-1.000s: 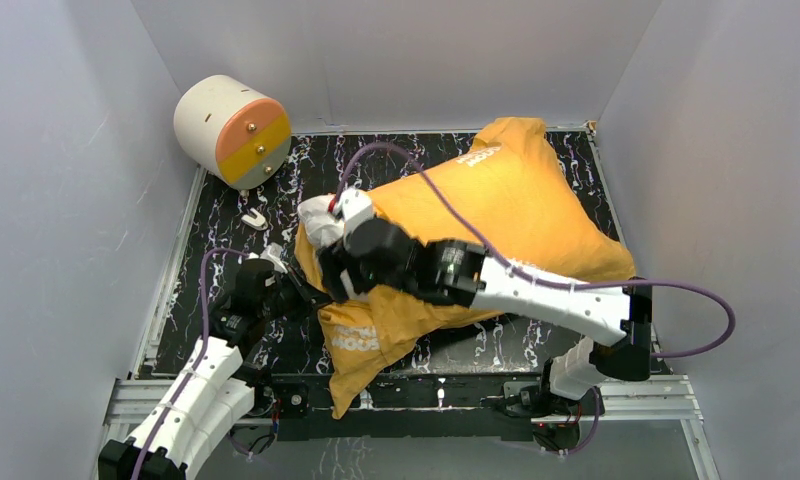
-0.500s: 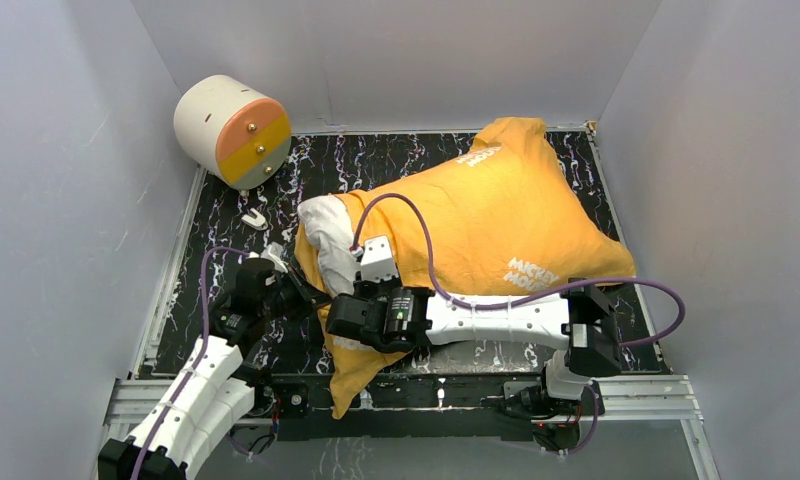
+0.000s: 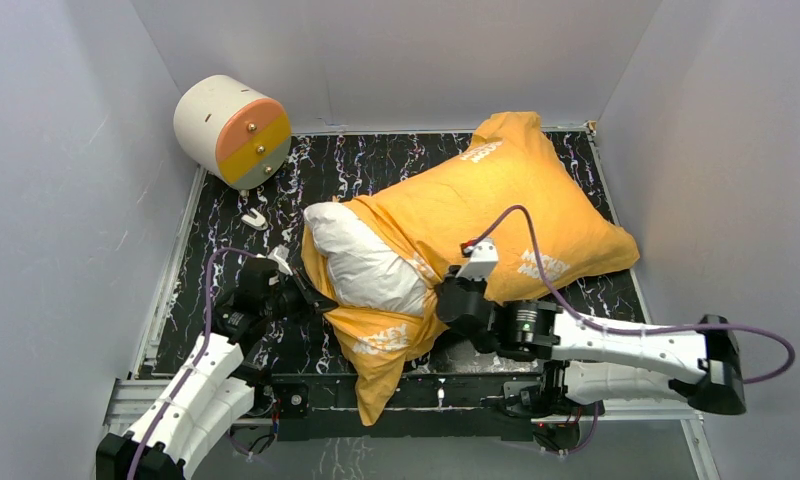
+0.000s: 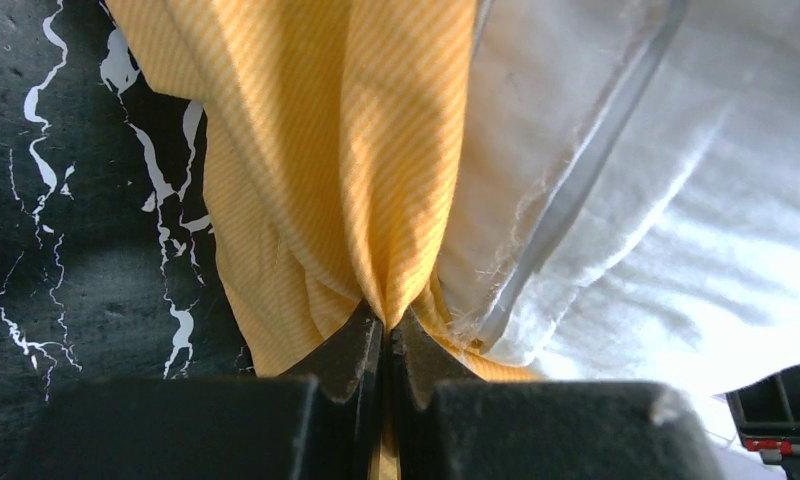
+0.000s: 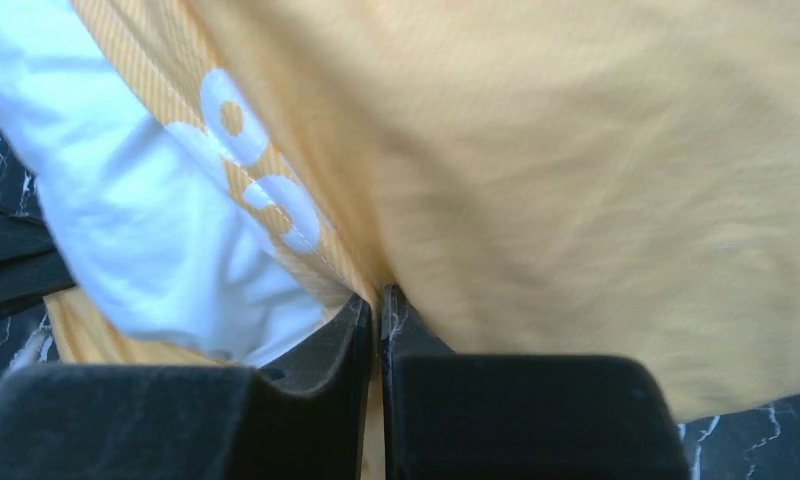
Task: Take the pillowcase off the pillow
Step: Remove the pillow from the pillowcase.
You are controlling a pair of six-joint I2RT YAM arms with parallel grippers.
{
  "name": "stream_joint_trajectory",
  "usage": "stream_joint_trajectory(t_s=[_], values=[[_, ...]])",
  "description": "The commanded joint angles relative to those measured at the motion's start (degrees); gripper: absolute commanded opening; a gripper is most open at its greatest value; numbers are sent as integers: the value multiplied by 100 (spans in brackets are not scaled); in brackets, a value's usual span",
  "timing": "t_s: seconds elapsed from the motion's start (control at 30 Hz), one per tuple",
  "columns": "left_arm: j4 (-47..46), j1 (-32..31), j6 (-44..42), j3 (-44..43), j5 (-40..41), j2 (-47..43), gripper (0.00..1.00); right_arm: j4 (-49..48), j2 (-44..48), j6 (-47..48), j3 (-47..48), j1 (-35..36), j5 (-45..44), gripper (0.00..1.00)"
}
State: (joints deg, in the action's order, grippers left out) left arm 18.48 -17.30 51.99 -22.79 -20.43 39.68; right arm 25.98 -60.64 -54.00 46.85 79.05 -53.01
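Orange-yellow cloth fills the near part of the scene: a loose tail of the pillowcase (image 3: 476,190) droops over the near edge of the table (image 3: 376,160), about the middle of that edge. Just left of the tail, the left gripper (image 3: 294,297) lies low over the black, white-veined top. Its jaws are pressed together on a gathered fold at the pillowcase's open end. The left wrist view shows the striped weave bunching into the pinch, with a white seam of the pillow (image 3: 364,268) close beside it on the right.

To the right of the tail, the right gripper (image 3: 448,300) reaches in from the near right corner. Its wrist view shows both fingers (image 5: 311,365) clamped on a pleat of the orange cloth, with white lettering and a patch of white cushion off to their left.

Between the two grippers the pillow's left end bulges bare out of the cover's mouth, plump and creased. The rest of the pillow is covered by the pillowcase, which slants away toward the far right corner with white lettering on its upper face.

Toward the far left a small white object (image 3: 254,218) lies on the table. A cream cylinder (image 3: 231,128) with an orange-and-yellow end rests at the far left corner, against the wall.
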Motion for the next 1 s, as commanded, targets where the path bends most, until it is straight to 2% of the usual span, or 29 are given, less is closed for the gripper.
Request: stream_joint_trajectory(t_s=[0.0,0.13,0.2,0.27,0.3,0.37,0.43,0.53,0.6,0.67,0.77,0.87,0.97], values=[[393,60,-189,-35,349,80,0,-763,886,847,-549,-240,323,9],[393,52,-137,-37,395,61,0,320,853,127,-281,-266,-83,3],[378,57,-120,-42,386,66,0,1146,461,-446,-94,-432,-287,3],[382,54,-102,-42,406,51,0,1926,-134,-1070,-56,-899,-302,2],[378,59,-93,-37,392,42,0,1824,-374,-1037,-118,-1226,-117,2],[344,58,-96,-33,281,4,0,1190,-798,-352,-248,-1740,527,2],[352,53,-94,-48,153,-59,0,548,-1197,117,-276,-1855,970,3],[439,54,-101,-148,-295,-101,21,-71,-1700,528,-130,-1858,1543,5],[560,54,-61,-229,-660,-130,46,-211,-1997,607,52,-1858,1744,6],[658,53,-22,-281,-1027,-215,58,-279,-2203,610,187,-1858,1858,7],[945,52,-2,-293,-1219,-497,69,-500,-2338,701,228,-1858,2081,10],[958,45,167,-126,-1201,-805,73,-704,-2311,744,200,-1853,2232,11],[681,38,167,-30,-1211,-633,76,-848,-2147,789,160,-1850,2318,14]])
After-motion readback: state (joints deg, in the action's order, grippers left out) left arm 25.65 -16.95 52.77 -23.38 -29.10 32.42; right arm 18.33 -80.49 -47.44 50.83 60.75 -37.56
